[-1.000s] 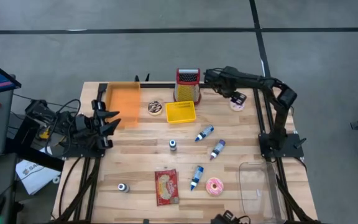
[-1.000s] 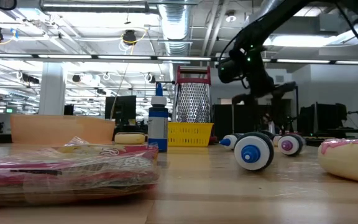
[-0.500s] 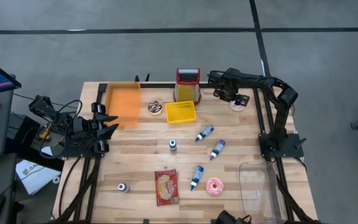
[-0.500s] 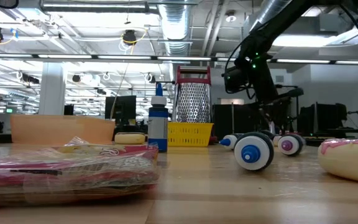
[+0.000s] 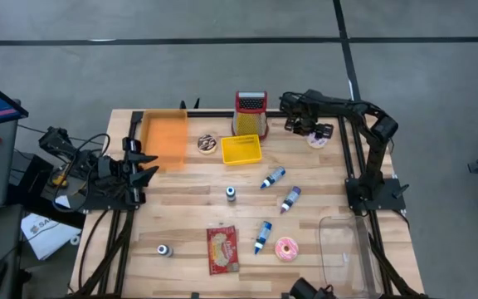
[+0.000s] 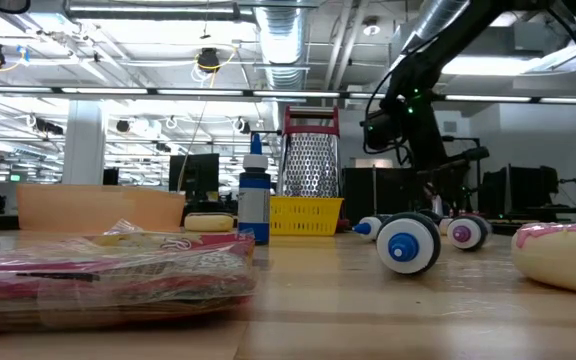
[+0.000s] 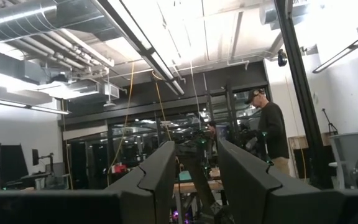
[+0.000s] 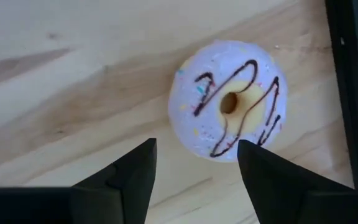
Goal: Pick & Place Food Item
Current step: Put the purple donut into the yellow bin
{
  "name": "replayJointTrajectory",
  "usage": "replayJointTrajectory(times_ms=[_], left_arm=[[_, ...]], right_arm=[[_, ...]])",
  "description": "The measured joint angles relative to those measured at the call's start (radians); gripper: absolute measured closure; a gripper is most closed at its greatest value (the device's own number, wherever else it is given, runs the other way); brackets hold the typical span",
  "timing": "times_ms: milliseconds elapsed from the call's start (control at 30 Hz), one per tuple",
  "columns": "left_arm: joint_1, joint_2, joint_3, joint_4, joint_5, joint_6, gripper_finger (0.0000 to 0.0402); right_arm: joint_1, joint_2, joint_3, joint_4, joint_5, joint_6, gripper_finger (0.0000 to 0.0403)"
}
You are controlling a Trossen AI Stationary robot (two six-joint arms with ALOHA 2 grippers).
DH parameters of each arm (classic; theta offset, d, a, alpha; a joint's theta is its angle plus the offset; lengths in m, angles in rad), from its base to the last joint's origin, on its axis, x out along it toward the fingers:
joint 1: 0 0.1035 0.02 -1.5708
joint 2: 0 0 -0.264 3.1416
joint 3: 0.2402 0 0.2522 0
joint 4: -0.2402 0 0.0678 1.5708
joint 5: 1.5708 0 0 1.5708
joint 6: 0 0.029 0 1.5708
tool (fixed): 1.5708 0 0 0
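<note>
On wooden table (image 5: pixel 181 224), white donut (image 8: pixel 235 99) beneath open right hand (image 8: pixel 194 165).

— How is the light where I work?

— Even and soft from overhead; my table (image 5: pixel 181 232) carries only faint shadows.

— And down low?

— The ceiling lamps (image 6: pixel 208 60) glare, and the wrapped packet (image 6: pixel 108 270) up close blurs.

— My right wrist?

— The donut (image 8: pixel 232 99) is sharp; my fingers (image 8: pixel 129 180) are dark.
</note>
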Motion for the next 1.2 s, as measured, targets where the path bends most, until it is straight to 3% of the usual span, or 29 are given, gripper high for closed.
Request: replayJointTrajectory(times_ms=[300, 1200], left_arm=[[0.0, 0.0, 0.0, 0.0, 0.0, 0.0, 0.0285], [-0.012, 0.0, 0.0, 0.0, 0.001, -0.001, 0.0285]], right_arm=[[-0.003, 0.0, -0.06, 0.006, 0.027, 0.107, 0.0186], [-0.006, 0.0, -0.082, 0.246, 0.039, 0.038, 0.0186]])
